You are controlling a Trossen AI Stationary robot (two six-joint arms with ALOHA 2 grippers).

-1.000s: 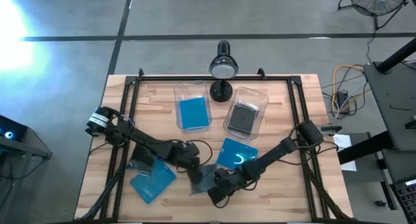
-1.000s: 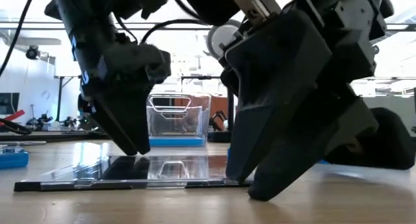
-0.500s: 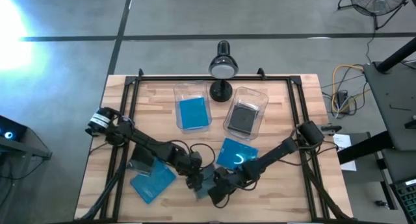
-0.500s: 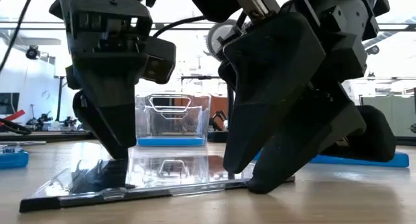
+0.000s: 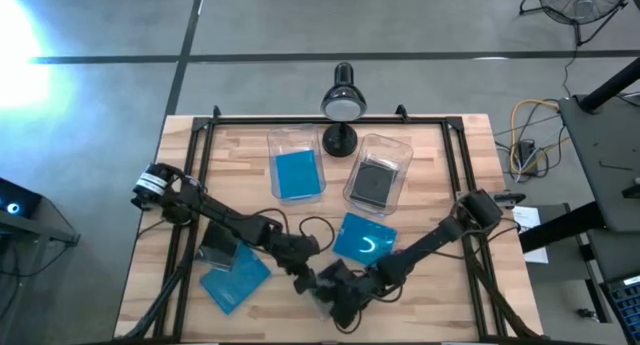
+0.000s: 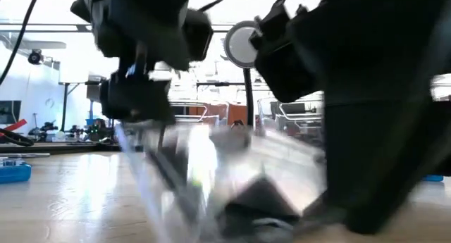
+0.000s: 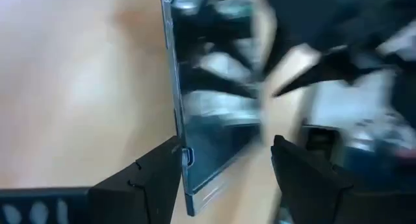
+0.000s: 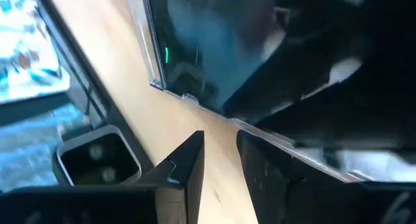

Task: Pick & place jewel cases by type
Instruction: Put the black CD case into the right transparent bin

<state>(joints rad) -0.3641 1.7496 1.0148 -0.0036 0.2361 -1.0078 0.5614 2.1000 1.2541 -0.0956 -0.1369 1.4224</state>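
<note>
A silvery clear jewel case (image 5: 322,285) stands tipped up near the table's near edge, between my two grippers; in the low view the jewel case (image 6: 211,172) is blurred and steeply tilted. My left gripper (image 5: 306,275) is open, and a corner of the case (image 7: 195,152) lies between its fingers. My right gripper (image 5: 342,297), open by a narrow gap, stands at the case's lower edge (image 8: 195,100). Blue cases lie flat on the table (image 5: 235,275) (image 5: 362,237). One blue case (image 5: 297,173) and one dark case (image 5: 375,182) lie in bins. My left gripper has the case's corner between its open fingers. The inner side of one finger (image 7: 159,178) meets the case's thin edge (image 7: 185,156), and the other finger stands apart from its face. The case leans tilted, its upper part at this gripper. My right gripper comes in slanting from the table's right. One fingertip (image 8: 250,146) stands against the case's clear lower edge (image 8: 266,136), and nothing lies between its fingers. That edge is down at the table.
Two clear bins (image 5: 296,135) (image 5: 400,150) stand at the far middle, with a desk lamp (image 5: 342,105) between them. A dark case (image 5: 213,247) lies under the left arm. A black frame (image 5: 190,185) borders the table. Bare wood shows at the near right (image 5: 450,305).
Both grippers have moved toward the table's near edge, the left one also to the right. The clear case, flat on the table a second ago, first rose at its left edge. It now stands steeply tipped between the grippers, its lower edge still on the table.
</note>
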